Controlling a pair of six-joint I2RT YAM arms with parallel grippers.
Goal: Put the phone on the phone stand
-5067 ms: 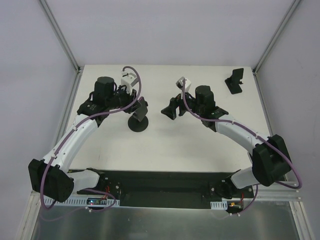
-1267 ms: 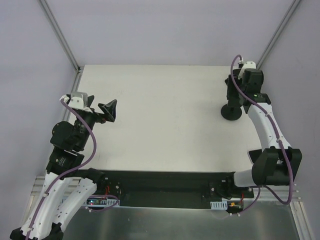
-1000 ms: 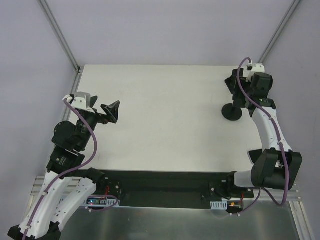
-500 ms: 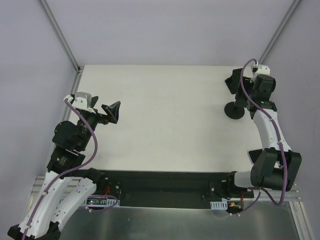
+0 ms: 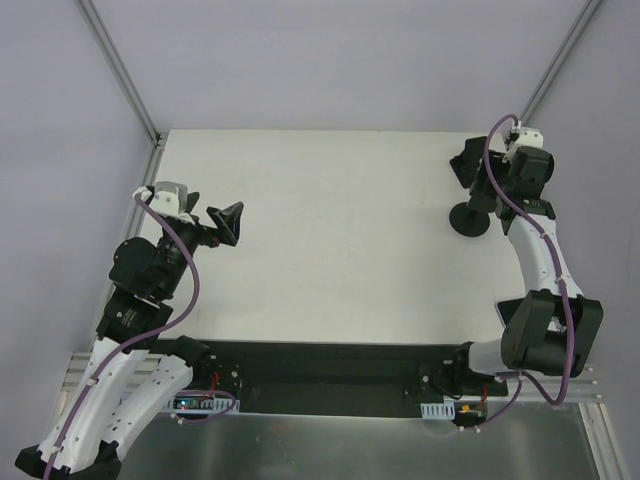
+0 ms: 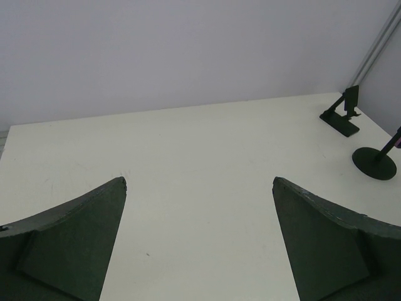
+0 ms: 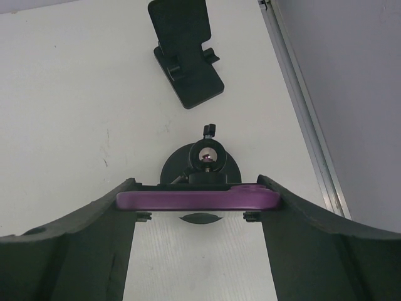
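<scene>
Purple edging is showing on the thin, round-cornered phone (image 7: 197, 200), which your right tool (image 7: 198, 188) is clamping edge-on between matte dark fingers. The phone is partly covering a disc-based mount (image 7: 199, 164), and its face is hiding from you. Just beyond, far right on the worktop (image 7: 75, 94), the black phone stand (image 7: 187, 56) is sitting with its back plate tilted. Your left tool (image 6: 199, 188) is gaping wide and gripping nothing.

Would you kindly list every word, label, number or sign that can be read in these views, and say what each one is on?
None can be read.
The phone, seen edge-on in purple, and the phone stand show no print.
The small boards at the bottom of the top view are too small to read.
</scene>
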